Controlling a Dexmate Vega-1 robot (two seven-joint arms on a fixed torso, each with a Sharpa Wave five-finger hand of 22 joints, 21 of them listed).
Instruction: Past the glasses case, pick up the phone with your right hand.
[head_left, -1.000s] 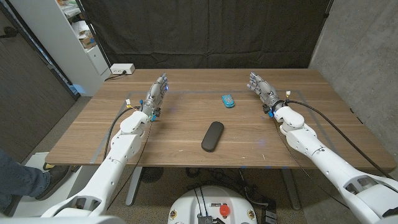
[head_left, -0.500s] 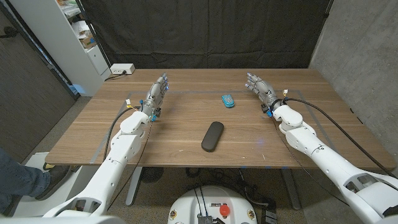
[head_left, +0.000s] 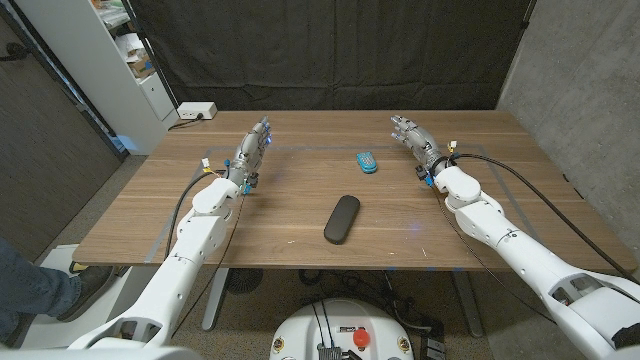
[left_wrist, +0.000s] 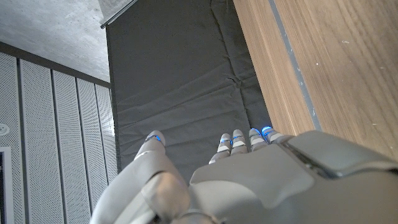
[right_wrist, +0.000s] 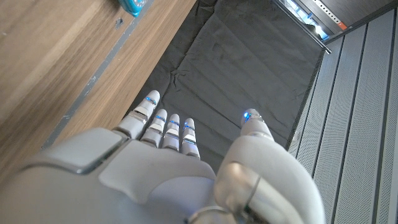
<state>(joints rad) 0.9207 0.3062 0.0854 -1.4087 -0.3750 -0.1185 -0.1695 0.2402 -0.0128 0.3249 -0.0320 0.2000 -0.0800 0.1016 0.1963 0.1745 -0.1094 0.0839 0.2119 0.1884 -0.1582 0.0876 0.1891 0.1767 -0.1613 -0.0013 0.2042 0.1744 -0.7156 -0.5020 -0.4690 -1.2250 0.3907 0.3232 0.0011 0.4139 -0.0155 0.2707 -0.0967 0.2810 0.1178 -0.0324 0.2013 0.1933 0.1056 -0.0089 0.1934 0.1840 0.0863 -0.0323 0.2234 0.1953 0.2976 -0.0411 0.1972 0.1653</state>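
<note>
Blue phone (right_wrist: 132, 5) is cut off by the right wrist picture's edge; its screen (head_left: 367, 161) is too small to read.

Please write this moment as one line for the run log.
phone: on table, past case | right robot hand: open, right of phone, apart | left robot hand: open, idle | grasp: not yet

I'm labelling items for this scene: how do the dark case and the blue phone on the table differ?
The black oval glasses case is longer and plain dark; the light blue phone is shorter, bright and patterned. The glasses case lies nearer the robot, the phone farther back, closer to the right hand. Both lie on the wooden table, untouched.
</note>
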